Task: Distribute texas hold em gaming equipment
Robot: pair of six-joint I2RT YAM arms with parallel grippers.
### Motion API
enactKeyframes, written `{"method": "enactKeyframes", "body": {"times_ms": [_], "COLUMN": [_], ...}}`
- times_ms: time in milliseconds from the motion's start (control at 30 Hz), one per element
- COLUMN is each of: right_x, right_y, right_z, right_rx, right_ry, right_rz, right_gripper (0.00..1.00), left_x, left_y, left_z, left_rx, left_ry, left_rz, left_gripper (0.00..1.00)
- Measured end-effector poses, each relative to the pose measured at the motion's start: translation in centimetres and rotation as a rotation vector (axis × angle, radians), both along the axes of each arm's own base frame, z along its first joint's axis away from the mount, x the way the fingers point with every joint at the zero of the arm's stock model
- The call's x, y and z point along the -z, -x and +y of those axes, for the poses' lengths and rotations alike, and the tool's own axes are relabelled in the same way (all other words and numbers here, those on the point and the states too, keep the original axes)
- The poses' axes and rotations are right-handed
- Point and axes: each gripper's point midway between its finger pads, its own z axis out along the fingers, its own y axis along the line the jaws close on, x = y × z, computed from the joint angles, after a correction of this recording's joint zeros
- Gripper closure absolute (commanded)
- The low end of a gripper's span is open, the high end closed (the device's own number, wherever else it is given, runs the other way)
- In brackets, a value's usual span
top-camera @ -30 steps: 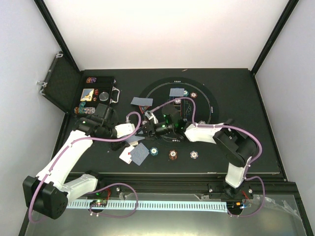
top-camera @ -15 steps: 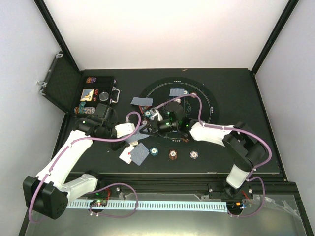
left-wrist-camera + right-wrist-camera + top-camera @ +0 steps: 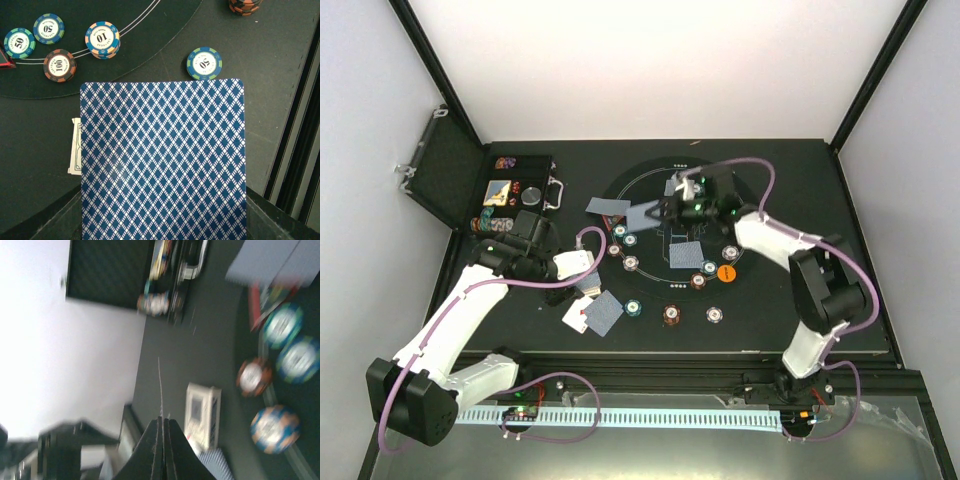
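Between the shut jaws of the right gripper (image 3: 163, 426) stands a thin card (image 3: 160, 387) edge-on, while the left gripper (image 3: 586, 279) pinches a blue-backed card (image 3: 162, 160).

blue diamond-patterned card (image 3: 162, 160), teal striped chip (image 3: 204, 63)

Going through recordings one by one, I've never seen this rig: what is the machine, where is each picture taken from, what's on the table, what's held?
Two robot arms with two-finger grippers stand at the near edge of the table. One picture looks down from above and behind them; the other two come from a camera on each wrist. On the table lie a round black mat, an open black case, poker chips, an orange button and loose playing cards. The left gripper is shut on a blue-backed card; the right gripper pinches a second card, seen edge-on.
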Motion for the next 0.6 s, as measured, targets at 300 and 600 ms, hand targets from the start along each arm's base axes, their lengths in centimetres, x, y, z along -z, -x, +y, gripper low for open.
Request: {"method": "enactKeyframes", "body": {"times_ms": [300,600], "right_x": [1.7,13.2], "right_y": [-20.3,-28.3], "right_z": [-7.7,-11.5], "right_rx": [0.272,0.384], "right_ry": [0.112,0.266], "right_rz": [-0.100,0.051], "right_gripper": [0.99,0.91], "left_x": [0.2,0.5], "left_y": [0.0,0.0], "left_z": [0.0,0.0], "left_rx": [-0.001,-0.001], "left_ry": [-0.003,-0.007], "left_rz": [0.007,0.022], "left_gripper": [0.99,0.98]}}
